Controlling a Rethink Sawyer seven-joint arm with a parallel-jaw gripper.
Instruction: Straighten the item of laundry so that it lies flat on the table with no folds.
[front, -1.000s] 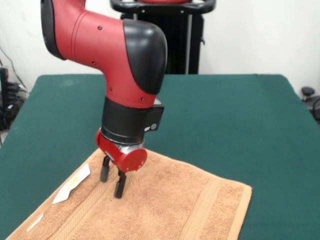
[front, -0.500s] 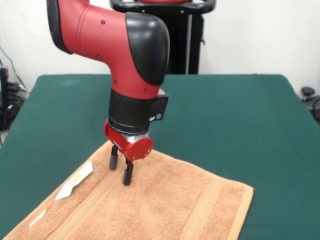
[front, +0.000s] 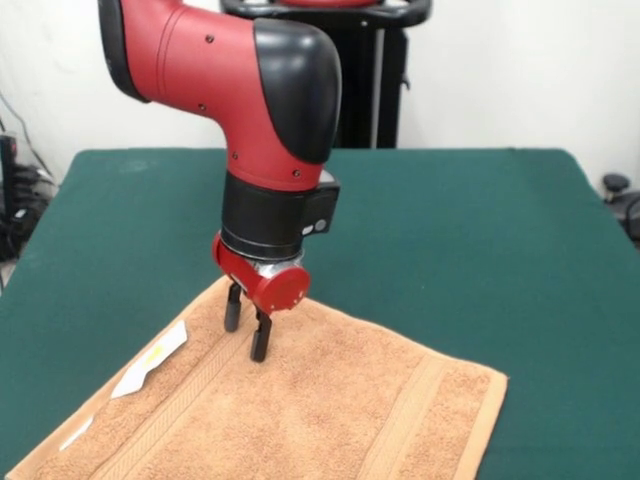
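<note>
Gripper fingers apart – tips over towel | towel spread on green table – white tag at edge

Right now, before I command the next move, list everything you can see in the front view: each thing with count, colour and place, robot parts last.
Towel: one, orange-tan terry with woven border bands, spread on the near left part of the table, its near edge cut off by the picture's bottom.
White tag: one, at the towel's left edge, lying on the towel.
Table: one, dark green top, fills most of the view.
Black stand: one, behind the table's far edge, at the top centre.
Dark cables and gear: off the table's left side; details too small to tell.
Arm: one, red and black, coming down from the upper left.
Gripper: one, black fingers open, tips at the towel's far left part; contact cannot be told.
</note>
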